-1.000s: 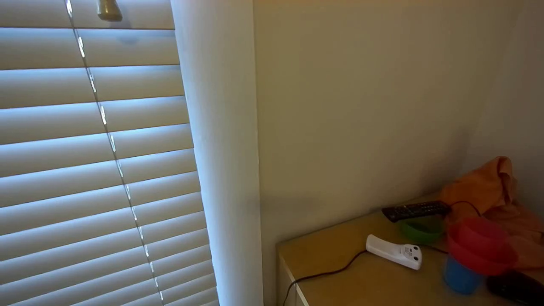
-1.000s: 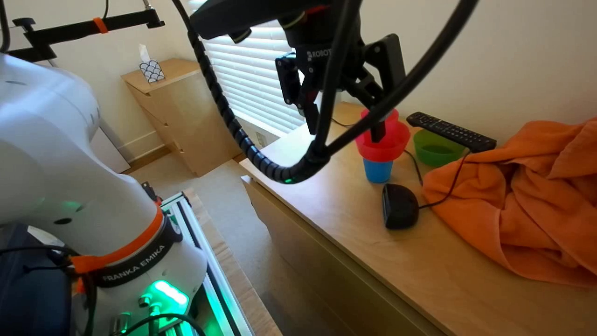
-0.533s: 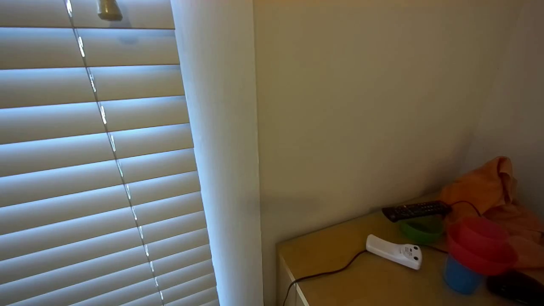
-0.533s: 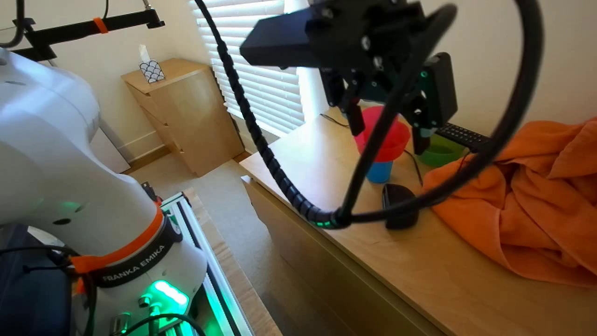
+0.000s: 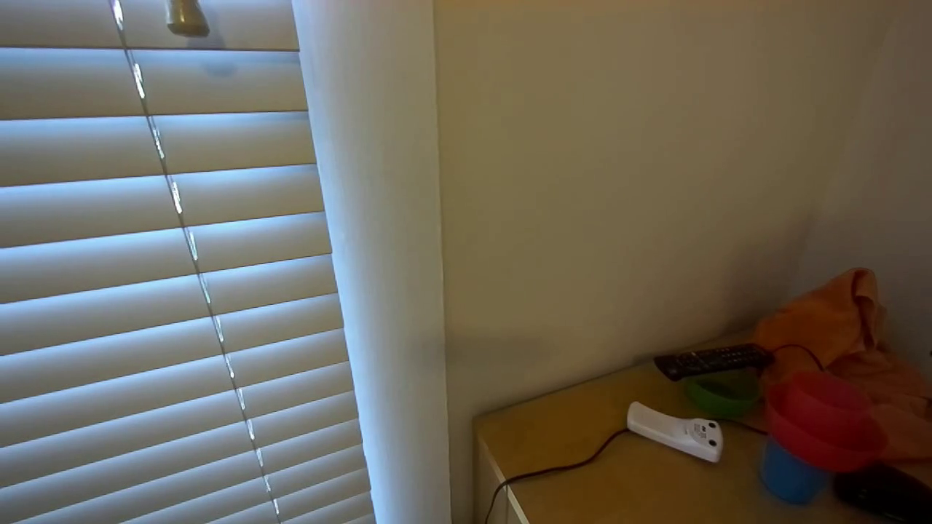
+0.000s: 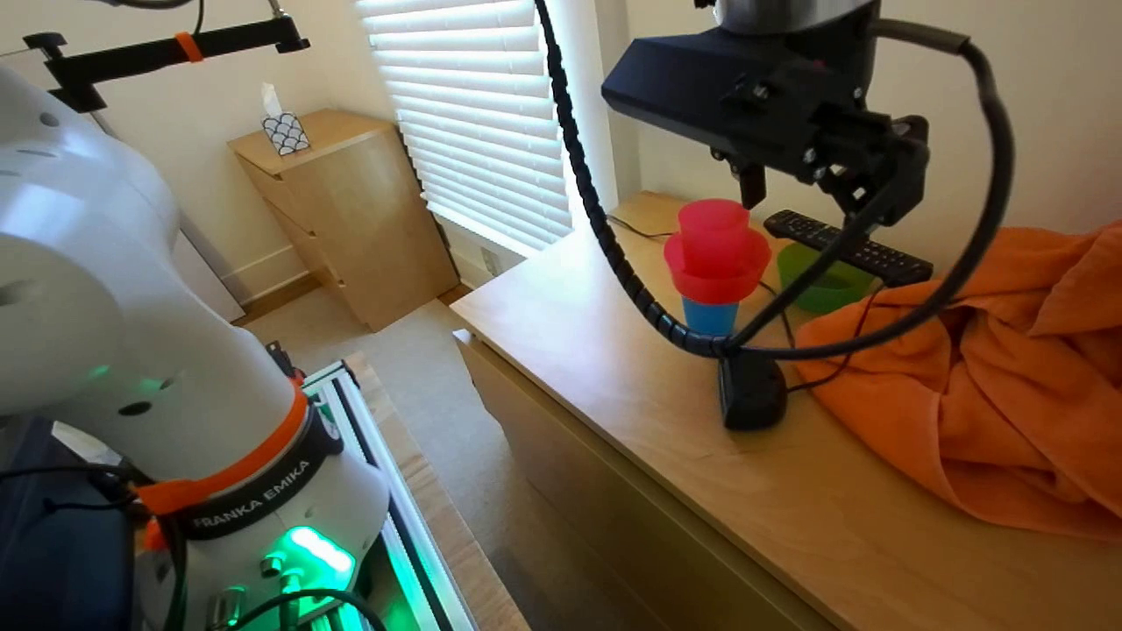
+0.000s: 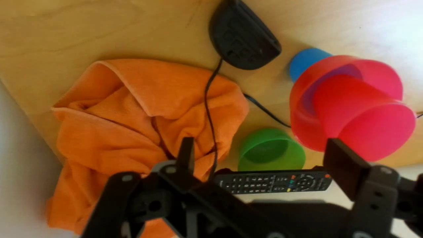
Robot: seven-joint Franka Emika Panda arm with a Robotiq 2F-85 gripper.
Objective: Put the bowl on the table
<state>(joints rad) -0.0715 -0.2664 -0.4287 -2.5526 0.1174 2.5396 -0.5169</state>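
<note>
The red bowl [image 6: 682, 277] sits on an upturned-looking blue cup [image 6: 710, 317], with a taller red cup [image 6: 714, 230] standing in it. The bowl also shows in an exterior view [image 5: 794, 429] and in the wrist view [image 7: 301, 130]. The stack stands on the tan table [image 6: 614, 368]. My gripper [image 7: 259, 143] is open and empty, its fingers wide apart. In an exterior view the gripper [image 6: 808, 210] hangs above and to the right of the stack, over the remote; one finger is largely hidden there. In the wrist view the right finger overlaps the red cup's edge.
A black remote [image 6: 846, 248] lies across a green bowl [image 6: 820, 289]. An orange cloth [image 6: 990, 377] lies beside them. A black device [image 6: 752, 390] with a cable stands in front of the stack. A white remote-like device [image 5: 677, 431] lies on the table. A wall stands behind.
My arm and open gripper have moved right in an exterior view, from above the red stack to over the remote and green bowl. The red bowl and other objects have not moved.
</note>
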